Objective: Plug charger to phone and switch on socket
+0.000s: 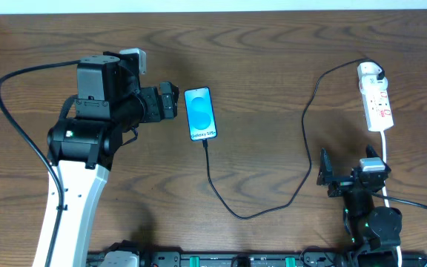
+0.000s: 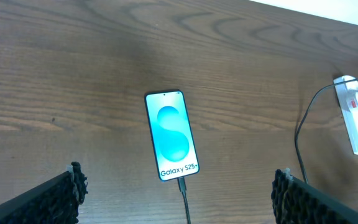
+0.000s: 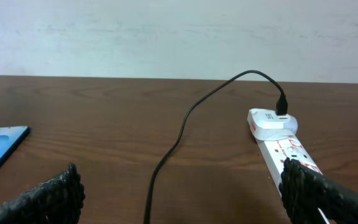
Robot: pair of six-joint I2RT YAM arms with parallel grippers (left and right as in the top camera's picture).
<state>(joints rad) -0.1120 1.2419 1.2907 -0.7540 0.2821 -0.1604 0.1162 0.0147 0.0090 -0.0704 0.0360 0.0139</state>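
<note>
**Inspector:** Start with the largest item.

**Assistant:** Brown wooden table (image 1: 273,59). The left gripper (image 1: 173,101) is spread wide and holds nothing. The right gripper (image 3: 179,190) is also spread wide and empty.

**Inspector:** The socket?

**Assistant:** The socket (image 1: 376,100) lies at the table's far right. Its long axis runs far to near, leaning slightly right at the near end. It has red marks on its face, but the print is too small to read, and I cannot tell the switch position. Its white cord (image 1: 385,148) leaves the near end and runs back past the right arm. The socket sits beyond the right gripper and a little to its right, not touching.

**Inspector:** The phone?

**Assistant:** The phone (image 1: 201,113) lies flat with its blue screen up and its long axis far to near. "Galaxy S25+" reads clearly at the near end. It lies just beside the left gripper's fingertips, ahead of the opening and apart from them.

**Inspector:** The charger?

**Assistant:** The charger (image 1: 306,126) is a thin black cable. Its white plug (image 1: 369,72) sits in the socket's far end. The cable loops toward the near edge, then rises to the phone. The plug tip (image 2: 181,185) meets the phone's near end and appears seated.
</note>
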